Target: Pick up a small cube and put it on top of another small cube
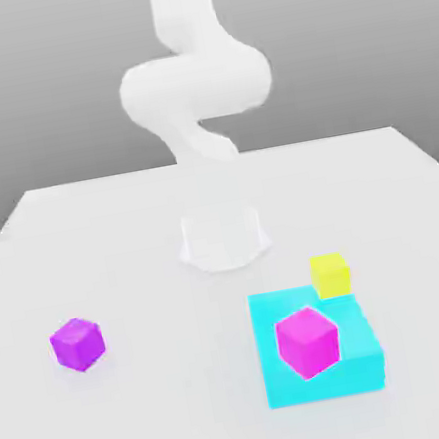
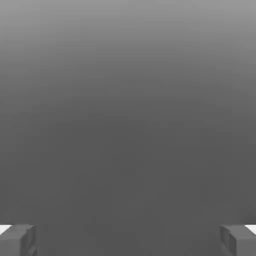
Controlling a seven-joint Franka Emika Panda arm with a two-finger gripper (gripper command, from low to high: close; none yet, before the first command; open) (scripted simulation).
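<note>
Gripper [image 2: 128, 240] fingers [image 2: 17, 240] sit far apart at the lower corners of the hand view, spread wide with nothing between them. Violet cube [image 1: 78, 344] lies alone at the exterior view's lower left, well apart from everything else. Magenta cube [image 1: 307, 340] rests on the cyan block [image 1: 350, 363] at lower right, yellow cube [image 1: 330, 274] just behind it. Judgement: approach the violet cube from straight above, align fingers with two opposite faces, close only once centred.

A pale white surface [image 1: 86, 247] spreads wide (matte, evenly lit). Behind it rises a plain grey backdrop [image 1: 27, 85], shading lighter upward.
</note>
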